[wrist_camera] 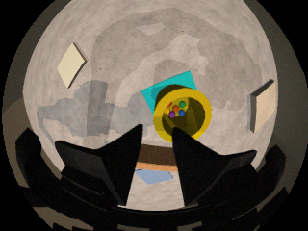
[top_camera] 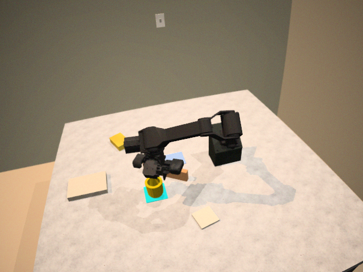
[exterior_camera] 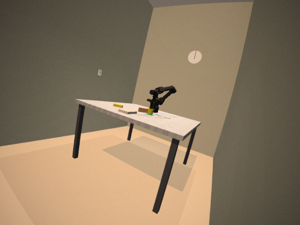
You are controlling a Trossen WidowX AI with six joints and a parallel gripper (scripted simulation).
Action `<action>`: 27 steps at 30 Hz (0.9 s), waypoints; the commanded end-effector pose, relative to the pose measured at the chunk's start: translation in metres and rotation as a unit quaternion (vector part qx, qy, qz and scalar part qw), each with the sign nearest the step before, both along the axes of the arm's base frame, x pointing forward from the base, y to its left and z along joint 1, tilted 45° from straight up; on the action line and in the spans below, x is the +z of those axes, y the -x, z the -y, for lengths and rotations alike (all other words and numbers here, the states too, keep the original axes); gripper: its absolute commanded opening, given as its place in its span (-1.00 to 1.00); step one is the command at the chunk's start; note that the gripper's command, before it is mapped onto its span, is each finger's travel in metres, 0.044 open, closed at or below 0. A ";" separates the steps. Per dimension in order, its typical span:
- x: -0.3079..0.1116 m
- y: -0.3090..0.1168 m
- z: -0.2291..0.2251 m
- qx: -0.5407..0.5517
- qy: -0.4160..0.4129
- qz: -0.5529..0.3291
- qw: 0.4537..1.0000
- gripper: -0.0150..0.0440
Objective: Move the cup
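One yellow cup (top_camera: 154, 188) (exterior_camera: 150, 111) (wrist_camera: 183, 117) stands upright on the cyan pad (top_camera: 150, 199) (exterior_camera: 146, 114) (wrist_camera: 180, 80), long axis vertical; the claw (top_camera: 159, 177) (exterior_camera: 152, 107) (wrist_camera: 158, 130) is parted, holding nothing.

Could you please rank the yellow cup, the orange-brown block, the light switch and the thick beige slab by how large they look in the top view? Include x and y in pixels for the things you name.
1. Thick beige slab (top_camera: 88, 184) (exterior_camera: 127, 111) (wrist_camera: 263, 108)
2. Yellow cup (top_camera: 154, 189) (exterior_camera: 150, 111) (wrist_camera: 205, 115)
Orange-brown block (top_camera: 182, 174) (exterior_camera: 142, 109) (wrist_camera: 158, 155) and light switch (top_camera: 160, 20) (exterior_camera: 99, 72): too close to rank.

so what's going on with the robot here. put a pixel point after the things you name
The arm (top_camera: 183, 131) (exterior_camera: 167, 88) has its gripper (top_camera: 158, 177) (exterior_camera: 152, 108) (wrist_camera: 158, 130) open close to the yellow cup (top_camera: 155, 190) (exterior_camera: 150, 111) (wrist_camera: 206, 115), holding nothing. The cup stands upright on the cyan pad (top_camera: 164, 197) (exterior_camera: 146, 114) (wrist_camera: 179, 81), with marbles (wrist_camera: 176, 110) inside. The blue pad (top_camera: 177, 157) (wrist_camera: 154, 176) lies beyond an orange block (top_camera: 180, 175) (exterior_camera: 142, 109) (wrist_camera: 156, 155).
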State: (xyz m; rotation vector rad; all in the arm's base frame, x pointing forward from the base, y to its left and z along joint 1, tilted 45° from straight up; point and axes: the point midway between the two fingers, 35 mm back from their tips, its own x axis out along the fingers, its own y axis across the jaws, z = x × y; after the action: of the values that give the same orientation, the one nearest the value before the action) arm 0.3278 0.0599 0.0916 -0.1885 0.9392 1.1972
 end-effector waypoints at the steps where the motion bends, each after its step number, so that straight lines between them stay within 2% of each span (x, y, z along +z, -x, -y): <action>1: 0.004 0.000 0.004 0.000 0.001 0.005 1.000 0.01; 2: 0.004 0.001 0.004 0.000 0.001 0.005 1.000 0.01; 13: 0.004 0.001 0.005 0.000 0.000 0.001 1.000 0.98; 27: 0.043 0.006 0.046 0.000 0.002 0.004 1.000 1.00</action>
State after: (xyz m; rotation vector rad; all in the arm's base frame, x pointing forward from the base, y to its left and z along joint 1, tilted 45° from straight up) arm 0.3220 0.0232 0.1254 -0.1857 0.9402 1.1967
